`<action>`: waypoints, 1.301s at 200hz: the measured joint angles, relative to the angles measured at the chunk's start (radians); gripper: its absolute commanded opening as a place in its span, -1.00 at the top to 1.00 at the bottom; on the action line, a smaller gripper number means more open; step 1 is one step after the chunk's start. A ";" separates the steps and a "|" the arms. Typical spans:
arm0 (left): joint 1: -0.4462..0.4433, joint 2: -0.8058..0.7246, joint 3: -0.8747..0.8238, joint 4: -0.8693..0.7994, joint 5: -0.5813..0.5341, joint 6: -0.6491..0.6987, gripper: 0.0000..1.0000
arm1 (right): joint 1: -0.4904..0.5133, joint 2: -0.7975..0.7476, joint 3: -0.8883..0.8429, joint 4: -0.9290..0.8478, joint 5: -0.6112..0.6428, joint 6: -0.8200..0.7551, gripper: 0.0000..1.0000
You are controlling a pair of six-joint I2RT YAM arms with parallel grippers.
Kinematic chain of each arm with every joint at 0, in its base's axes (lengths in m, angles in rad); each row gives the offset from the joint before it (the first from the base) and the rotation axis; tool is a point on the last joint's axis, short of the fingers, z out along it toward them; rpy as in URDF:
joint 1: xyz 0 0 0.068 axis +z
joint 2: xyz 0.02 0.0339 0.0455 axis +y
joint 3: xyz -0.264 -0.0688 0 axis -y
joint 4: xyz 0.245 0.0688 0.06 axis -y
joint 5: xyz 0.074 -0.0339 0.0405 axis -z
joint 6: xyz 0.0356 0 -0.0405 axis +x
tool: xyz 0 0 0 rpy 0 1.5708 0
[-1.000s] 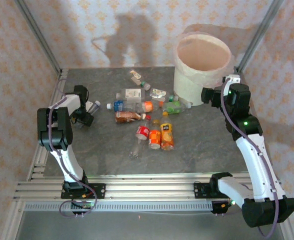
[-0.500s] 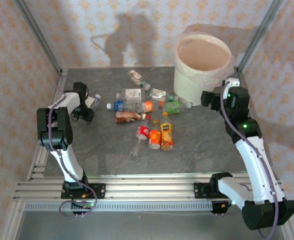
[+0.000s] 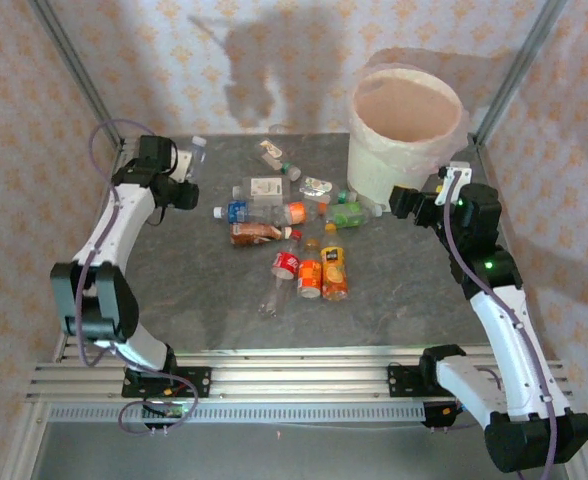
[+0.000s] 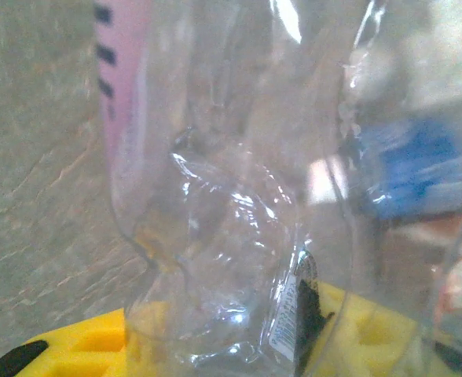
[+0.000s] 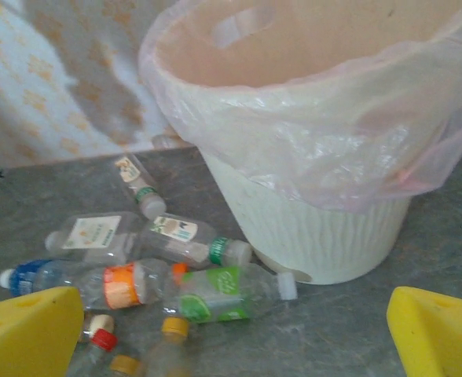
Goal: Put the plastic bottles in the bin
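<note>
Left fingers (image 4: 89, 349) pinch clear bottle (image 4: 231, 204) between them.

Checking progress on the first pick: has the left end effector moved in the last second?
Yes. The left end effector has moved farther from the near edge of the table, toward its far left corner, gripping a clear bottle.
</note>
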 measured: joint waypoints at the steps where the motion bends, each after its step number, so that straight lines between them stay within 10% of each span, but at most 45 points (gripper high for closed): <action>1: -0.002 -0.004 0.000 0.001 0.002 -0.002 0.34 | 0.000 0.000 0.000 0.003 -0.001 0.002 -0.99; 83: -0.184 -0.357 -0.303 0.367 0.175 -0.405 0.33 | 0.002 0.079 -0.038 0.139 -0.122 0.166 -0.99; 171: -0.570 -0.074 -0.103 0.571 0.425 -0.500 0.38 | 0.018 0.129 0.006 0.184 -0.409 0.268 -0.99; 260: -0.665 0.026 0.065 0.593 0.735 -0.437 0.39 | 0.071 0.127 0.080 0.269 -0.599 0.279 -0.99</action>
